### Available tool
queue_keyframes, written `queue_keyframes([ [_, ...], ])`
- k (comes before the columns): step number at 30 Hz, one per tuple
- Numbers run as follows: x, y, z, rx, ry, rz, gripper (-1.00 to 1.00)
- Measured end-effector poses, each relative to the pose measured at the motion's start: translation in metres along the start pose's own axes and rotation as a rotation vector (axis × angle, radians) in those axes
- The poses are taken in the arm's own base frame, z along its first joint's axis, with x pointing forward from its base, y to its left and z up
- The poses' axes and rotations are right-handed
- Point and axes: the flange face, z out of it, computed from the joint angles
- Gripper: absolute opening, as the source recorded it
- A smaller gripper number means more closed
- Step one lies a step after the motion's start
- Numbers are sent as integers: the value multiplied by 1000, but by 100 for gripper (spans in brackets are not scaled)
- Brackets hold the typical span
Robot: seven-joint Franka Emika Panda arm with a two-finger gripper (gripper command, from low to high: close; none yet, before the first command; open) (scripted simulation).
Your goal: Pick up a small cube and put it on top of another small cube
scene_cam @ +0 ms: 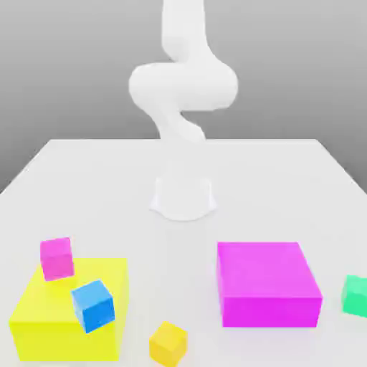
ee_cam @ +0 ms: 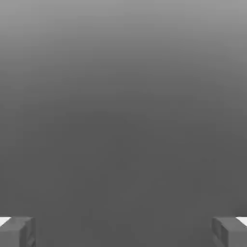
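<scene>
Two fingertips [ee_cam: 19, 232] wide apart, gripper [ee_cam: 123, 234] empty

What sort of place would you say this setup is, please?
Most likely a simulated tabletop test scene: a plain white table, a featureless white robot arm, and flat-coloured blocks such as the small green cube and small magenta-pink cube, against an empty grey backdrop.

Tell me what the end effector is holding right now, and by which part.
Nothing is held. The end effector is open with empty space between its fingertips; the green cube sits on the table.
</scene>
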Motion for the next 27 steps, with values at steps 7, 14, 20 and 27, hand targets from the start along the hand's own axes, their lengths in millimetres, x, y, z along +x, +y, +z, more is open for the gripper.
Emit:
queue_keyframes([
  [7, -74, -45, 130, -68, -189, -274, 0],
  [14, -187, -64, 235, -109, -380, -554, 0],
  [20, -314, -60, 299, -115, -555, -821, 0],
  [27, -441, -13, 354, -126, -744, -1063, 0],
])
